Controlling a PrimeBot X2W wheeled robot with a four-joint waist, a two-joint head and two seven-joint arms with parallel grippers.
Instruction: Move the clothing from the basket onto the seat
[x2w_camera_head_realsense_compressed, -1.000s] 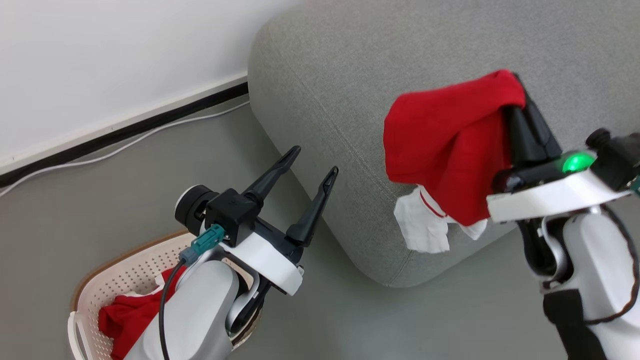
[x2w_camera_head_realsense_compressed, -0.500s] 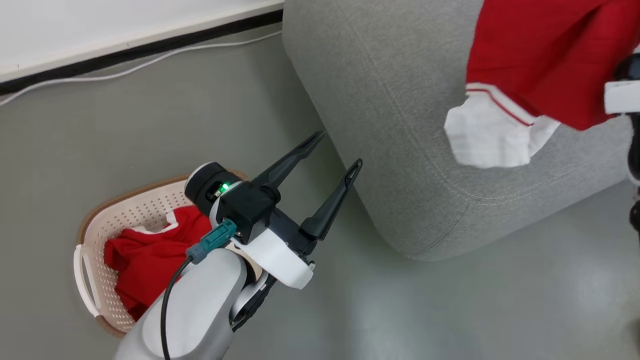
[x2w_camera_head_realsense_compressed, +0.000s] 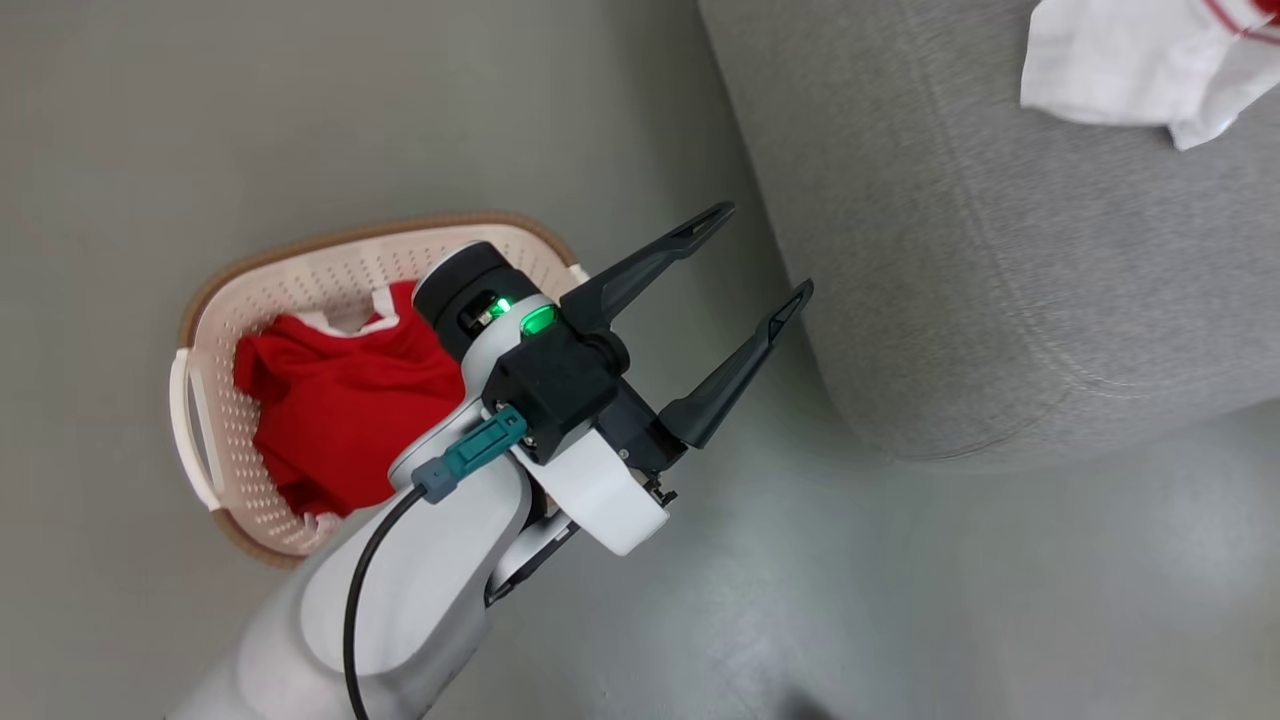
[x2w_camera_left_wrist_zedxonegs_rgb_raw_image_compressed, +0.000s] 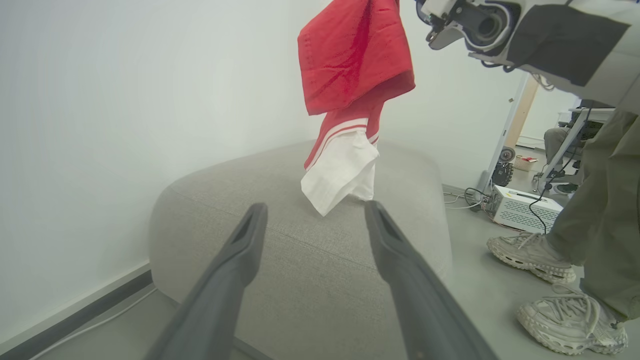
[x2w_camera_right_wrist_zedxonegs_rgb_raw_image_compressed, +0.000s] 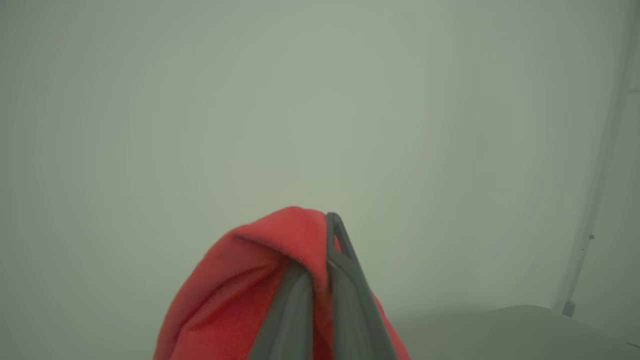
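**Garment (x2w_camera_left_wrist_zedxonegs_rgb_raw_image_compressed: 350, 60) aloft over seat (x2w_camera_head_realsense_compressed: 1000, 300), left fingers spread**

Right gripper (x2w_camera_right_wrist_zedxonegs_rgb_raw_image_compressed: 325, 245) is raised high, its two fingers pinched together on a fold of the red garment. The cloth drapes over the left finger and hangs down from it. In the left wrist view the right arm (x2w_camera_left_wrist_zedxonegs_rgb_raw_image_compressed: 550, 35) reaches in from the upper right. The garment dangles over the seat's far part, white panel and striped trim lowest. Whether that hem touches the cushion I cannot tell.

The left arm rises from the near edge of the head view, and its wrist shows a green light. The left gripper (x2w_camera_head_realsense_compressed: 769, 248) points far and right, toward the seat's near left corner. It hovers over the floor (x2w_camera_head_realsense_compressed: 200, 120) between basket (x2w_camera_head_realsense_compressed: 300, 280) and seat. Its fingers stand wide apart with nothing between them.

The basket sits on the floor left of the seat, apart from it. A second garment (x2w_camera_head_realsense_compressed: 340, 400) lies bunched inside, partly hidden by the left wrist.

A person (x2w_camera_left_wrist_zedxonegs_rgb_raw_image_compressed: 600, 210) in olive trousers and pale shoes stands on the floor right of the seat.
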